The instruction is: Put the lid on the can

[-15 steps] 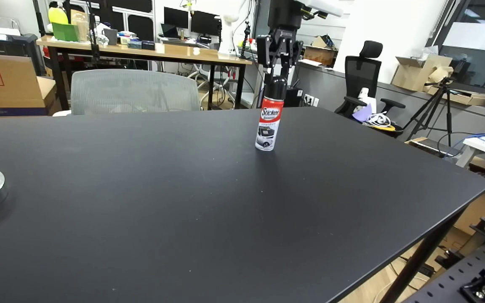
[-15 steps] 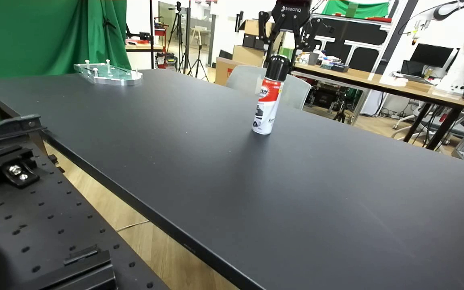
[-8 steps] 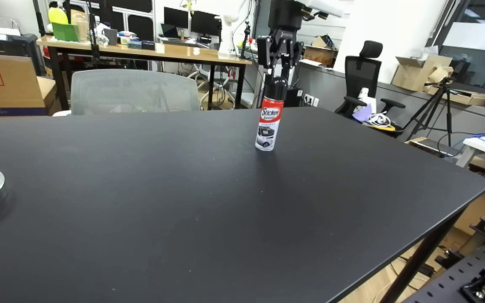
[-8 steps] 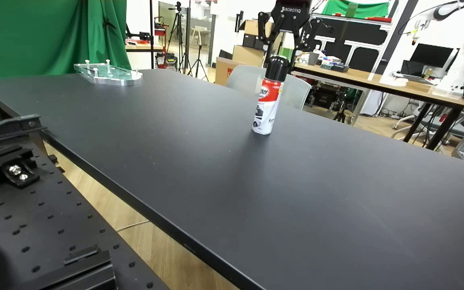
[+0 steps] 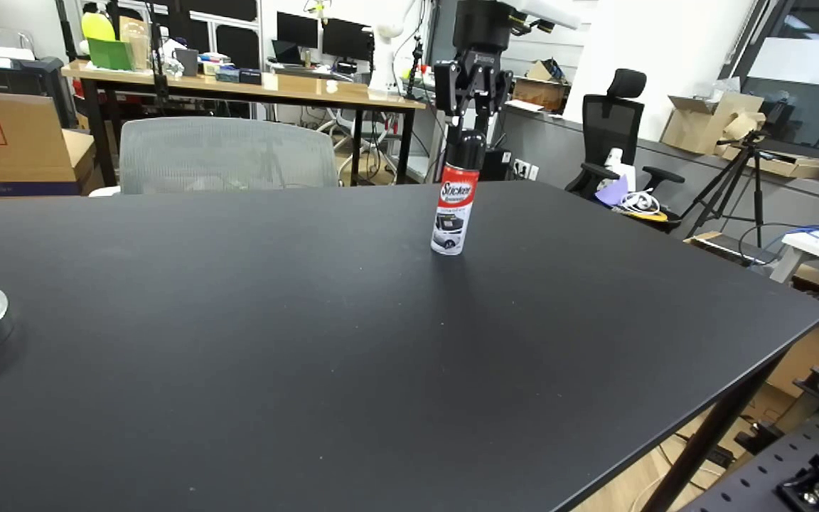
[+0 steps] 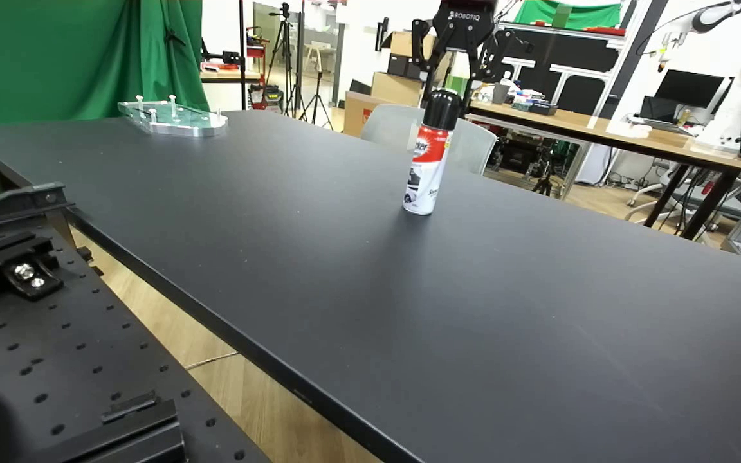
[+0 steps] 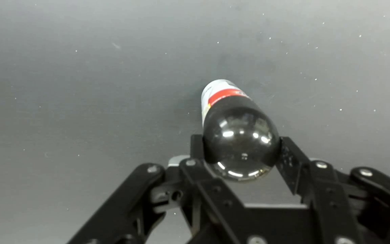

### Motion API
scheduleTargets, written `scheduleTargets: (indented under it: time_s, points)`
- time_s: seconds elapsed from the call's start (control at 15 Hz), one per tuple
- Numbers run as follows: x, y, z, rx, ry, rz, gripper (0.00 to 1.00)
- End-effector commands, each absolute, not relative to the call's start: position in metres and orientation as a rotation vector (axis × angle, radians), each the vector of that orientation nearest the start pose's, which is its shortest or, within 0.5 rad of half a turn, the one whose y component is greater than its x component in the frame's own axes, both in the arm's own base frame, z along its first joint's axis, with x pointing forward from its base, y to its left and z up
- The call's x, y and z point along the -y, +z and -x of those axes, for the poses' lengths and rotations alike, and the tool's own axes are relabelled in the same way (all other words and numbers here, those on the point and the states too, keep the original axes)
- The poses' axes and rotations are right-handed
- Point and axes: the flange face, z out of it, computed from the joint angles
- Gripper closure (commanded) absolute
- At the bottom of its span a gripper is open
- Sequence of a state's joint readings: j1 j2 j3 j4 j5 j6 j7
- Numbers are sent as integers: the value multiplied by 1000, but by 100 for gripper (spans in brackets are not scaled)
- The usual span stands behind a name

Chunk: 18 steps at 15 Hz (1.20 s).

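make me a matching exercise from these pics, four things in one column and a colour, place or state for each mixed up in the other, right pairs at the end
Things
1. lid
2. can
3. curtain
4. table

Descriptions
A. green, hanging
B. dark, flat, below the gripper
C. bears a red and white label
D. glossy black, between the gripper's fingers

Right pairs
1-D
2-C
3-A
4-B

Bright light leaves white glints on the lid (image 7: pixel 241 137); in both exterior views a soft shadow (image 6: pixel 397 254) runs from the can (image 6: pixel 426 172) over the table (image 6: pixel 538 360); the far wall (image 5: pixel 665 35) seems overexposed.
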<state>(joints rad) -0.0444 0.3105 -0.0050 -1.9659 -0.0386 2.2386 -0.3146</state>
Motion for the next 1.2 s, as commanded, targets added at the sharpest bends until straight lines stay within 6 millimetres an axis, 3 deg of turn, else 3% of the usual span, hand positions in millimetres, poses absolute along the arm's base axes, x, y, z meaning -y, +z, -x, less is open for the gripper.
scheduleTargets:
  time_s: [0.0, 0.33, 0.4, 0.47, 0.67, 1.13]
  points:
    - [29, 309, -601, 428, 105, 3129, 68]
    - [26, 308, -600, 447, 120, 3124, 68]
    - [25, 308, -600, 449, 129, 3121, 34]
    - [25, 308, -599, 448, 136, 3119, 16]
    - [25, 305, -598, 442, 158, 3118, 1]
    - [26, 318, -597, 449, 126, 3138, 0]
